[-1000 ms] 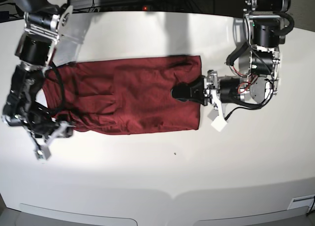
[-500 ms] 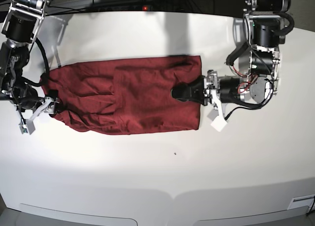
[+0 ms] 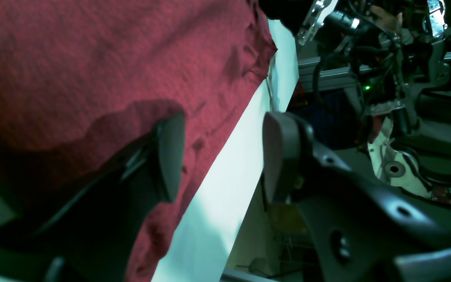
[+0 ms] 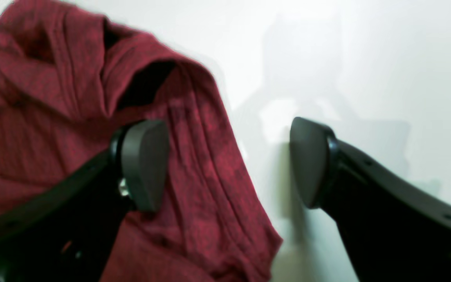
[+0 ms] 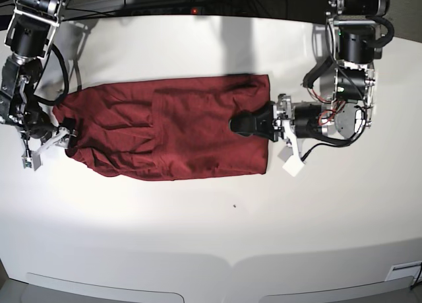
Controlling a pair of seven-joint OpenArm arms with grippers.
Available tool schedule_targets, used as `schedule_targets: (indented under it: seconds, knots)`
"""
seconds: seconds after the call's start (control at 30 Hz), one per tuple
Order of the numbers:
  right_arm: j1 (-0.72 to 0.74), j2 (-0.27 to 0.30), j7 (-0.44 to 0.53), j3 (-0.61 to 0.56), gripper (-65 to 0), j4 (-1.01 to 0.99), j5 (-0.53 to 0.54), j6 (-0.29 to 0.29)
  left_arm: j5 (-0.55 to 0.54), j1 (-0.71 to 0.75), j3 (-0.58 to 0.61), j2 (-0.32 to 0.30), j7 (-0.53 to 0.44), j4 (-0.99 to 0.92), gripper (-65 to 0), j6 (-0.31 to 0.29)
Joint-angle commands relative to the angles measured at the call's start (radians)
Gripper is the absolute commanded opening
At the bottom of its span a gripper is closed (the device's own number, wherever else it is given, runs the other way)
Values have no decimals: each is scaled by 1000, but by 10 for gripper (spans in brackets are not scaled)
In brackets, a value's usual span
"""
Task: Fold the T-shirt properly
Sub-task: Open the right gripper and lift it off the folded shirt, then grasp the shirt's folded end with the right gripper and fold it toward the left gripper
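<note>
**Shirt flat, neither arm gripping**

The T-shirt [image 5: 168,131] lay lengthwise on the desk [image 5: 217,230]. Right gripper [image 4: 225,164] jaws stood wide, straddling the bunched end; left gripper [image 3: 217,156] jaws stood apart over the opposite hem. Recommended: pinch all layers before lifting.

The left pincer [image 5: 245,125] reaches in low from the counter's right edge, forearm lying flat, jaws parted with nothing between them. The right pincer [image 5: 47,143] hangs by the counter's left edge under a steeply bent arm, jaws spread wide and also empty.
</note>
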Motion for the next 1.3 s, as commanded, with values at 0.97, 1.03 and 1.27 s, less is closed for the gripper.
schedule_targets:
  seconds: [0.97, 1.03, 1.27]
  knots:
    - [137, -130, -409, 1, -650, 8, 510, 105, -28, -25, -1, -1, -2, 16, -332, -7]
    - [177, -168, -467, 1, -650, 9, 537, 105, -2, -25, -1, -2, -2, 16, -332, -7]
    - [253, -278, -578, -15, -650, 13, 629, 105, 76, -26, -1, -4, -2, 16, -332, -7]
